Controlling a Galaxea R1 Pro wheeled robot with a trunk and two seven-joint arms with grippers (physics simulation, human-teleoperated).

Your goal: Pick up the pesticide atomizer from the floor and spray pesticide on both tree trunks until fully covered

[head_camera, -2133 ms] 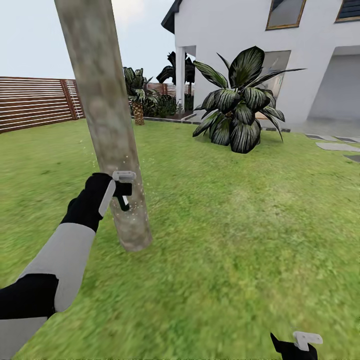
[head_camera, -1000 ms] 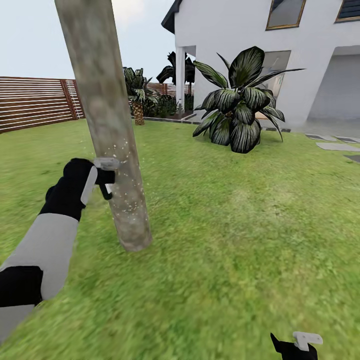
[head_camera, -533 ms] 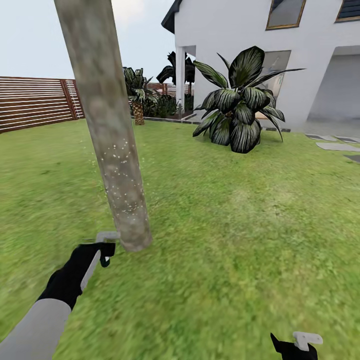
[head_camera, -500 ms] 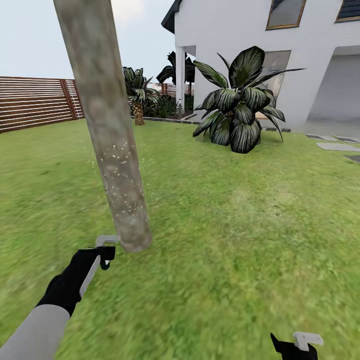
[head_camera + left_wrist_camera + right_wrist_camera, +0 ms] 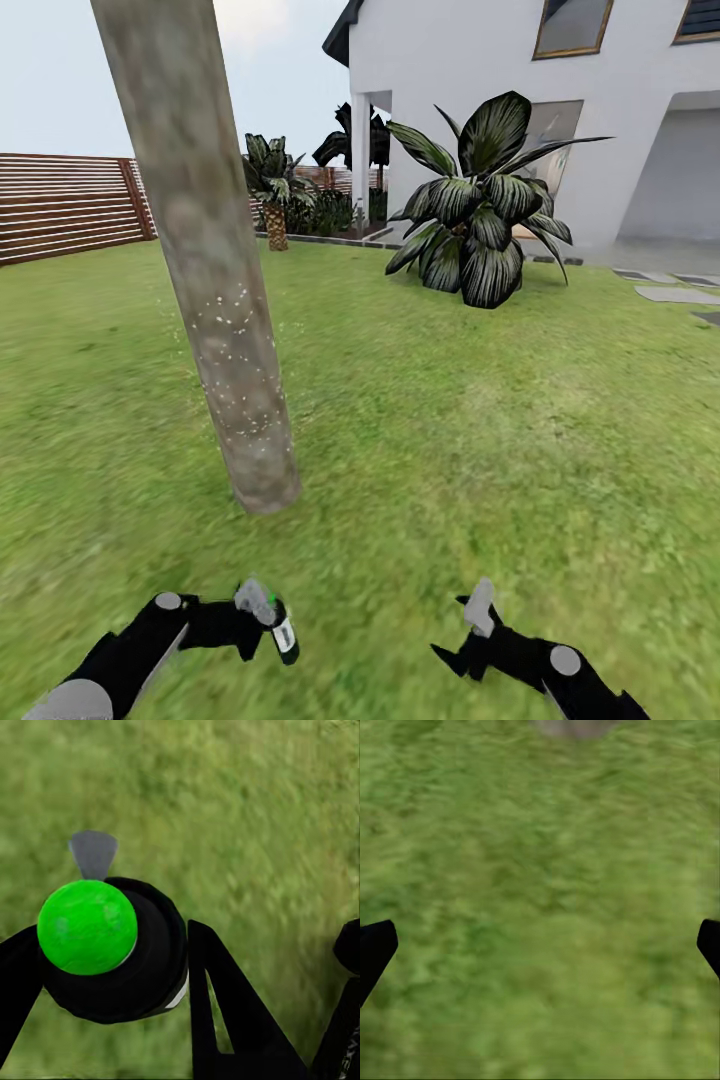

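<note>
A thick mottled grey-beige tree trunk (image 5: 215,260) leans on the lawn left of centre, with white spray specks on its lower part. My left gripper (image 5: 262,618) is low at the front left, shut on the pesticide atomizer (image 5: 283,630), a small dark bottle with a green top and white mark. The left wrist view has the atomizer (image 5: 97,945) between the black fingers (image 5: 225,1012) over grass. My right gripper (image 5: 468,628) hovers low at the front right, open and empty. Its fingertips (image 5: 375,949) sit wide apart over grass in the right wrist view, with the trunk's base (image 5: 574,726) ahead.
A large dark-leaved plant (image 5: 480,220) stands before the white house (image 5: 600,130) at the back right. A brown slat fence (image 5: 60,205) runs along the back left, with a small palm (image 5: 272,195) beside it. Grey stone slabs (image 5: 672,293) lie at the far right. Lawn spreads all around.
My left arm has dropped from the trunk to low at the front, with the atomizer now showing upright in it. The right gripper has risen into view and moved left.
</note>
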